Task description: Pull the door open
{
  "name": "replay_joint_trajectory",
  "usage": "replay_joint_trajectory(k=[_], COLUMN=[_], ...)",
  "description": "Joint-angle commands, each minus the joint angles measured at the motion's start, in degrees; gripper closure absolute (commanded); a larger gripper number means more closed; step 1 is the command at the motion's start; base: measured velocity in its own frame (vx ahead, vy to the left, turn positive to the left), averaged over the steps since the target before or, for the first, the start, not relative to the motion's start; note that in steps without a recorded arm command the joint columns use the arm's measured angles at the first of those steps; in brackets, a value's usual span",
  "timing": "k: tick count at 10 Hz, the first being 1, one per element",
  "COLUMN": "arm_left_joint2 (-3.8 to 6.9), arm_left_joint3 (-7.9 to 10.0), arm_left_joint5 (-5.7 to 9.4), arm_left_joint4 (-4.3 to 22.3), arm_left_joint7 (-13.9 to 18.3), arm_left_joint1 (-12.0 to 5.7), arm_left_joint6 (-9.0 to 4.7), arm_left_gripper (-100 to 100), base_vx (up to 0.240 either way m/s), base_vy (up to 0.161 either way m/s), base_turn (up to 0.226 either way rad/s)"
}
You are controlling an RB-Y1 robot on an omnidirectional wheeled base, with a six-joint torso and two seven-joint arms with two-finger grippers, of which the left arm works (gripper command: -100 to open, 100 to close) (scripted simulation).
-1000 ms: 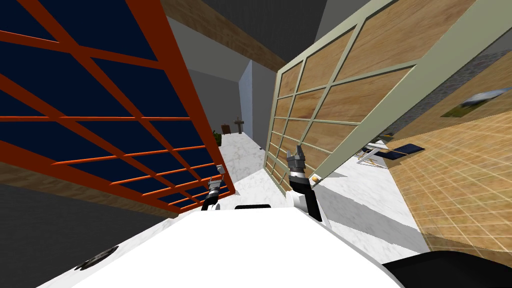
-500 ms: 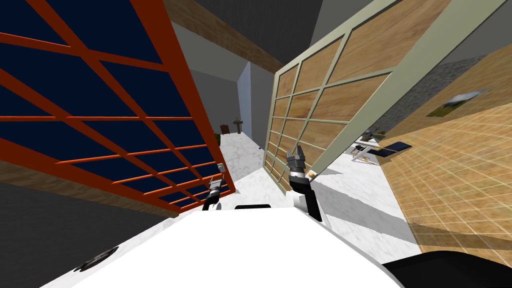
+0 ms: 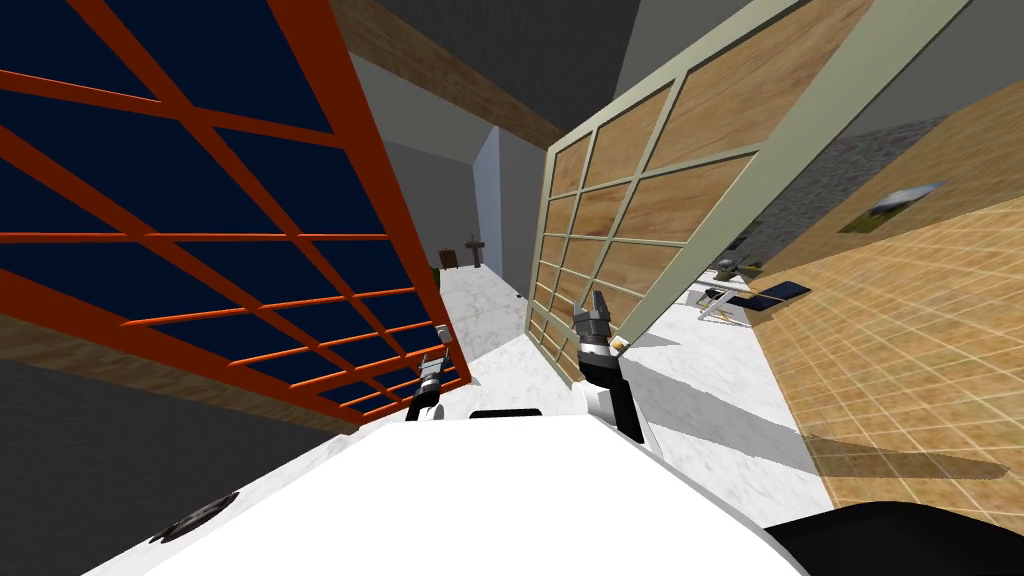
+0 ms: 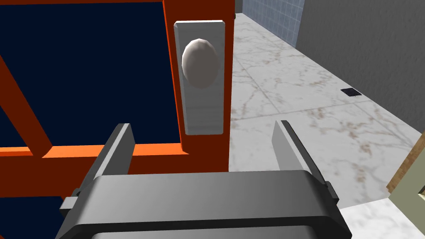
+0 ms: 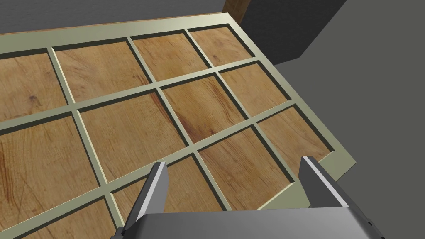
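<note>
The door (image 3: 640, 200) is tall, with a pale green frame. Thin green bars cut it into a grid of brown wood squares. It stands upright on the right side and is partly open, with white floor showing past its near edge. A small yellow knob (image 3: 620, 343) sits on that edge.

Reaches forward with both arms. Holds the left arm (image 3: 419, 403) low and drawn in, left gripper (image 3: 436, 352) pointing ahead, its fingers (image 4: 118, 145) spread wide, about a third of the wrist view apart. Stretches the right arm (image 3: 603, 372) farther out and higher, dark and white segments rising to a pale wrist, right gripper (image 3: 597, 300) tipped upward, its fingers (image 5: 155, 182) parted just as wide. Carries the two grippers well apart, the right ahead of the left.
</note>
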Motion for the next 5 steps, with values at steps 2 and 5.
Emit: replay_joint_trajectory(k=[2, 5], arm_left_joint2=[1.35, 3.49], arm_left_joint3=[0.39, 1.06], arm_left_joint5=[0.4, 0.97], arm_left_joint4=[0.7, 1.8], arm_left_joint7=[1.7, 4.0], arm_left_joint1=[0.43, 1.12], arm_left_joint6=[-0.49, -1.24], arm_left_gripper=[-100, -100], base_vx=[0.045, 0.18], base_vy=[0.017, 0.009], base_turn=[-0.069, -0.096])
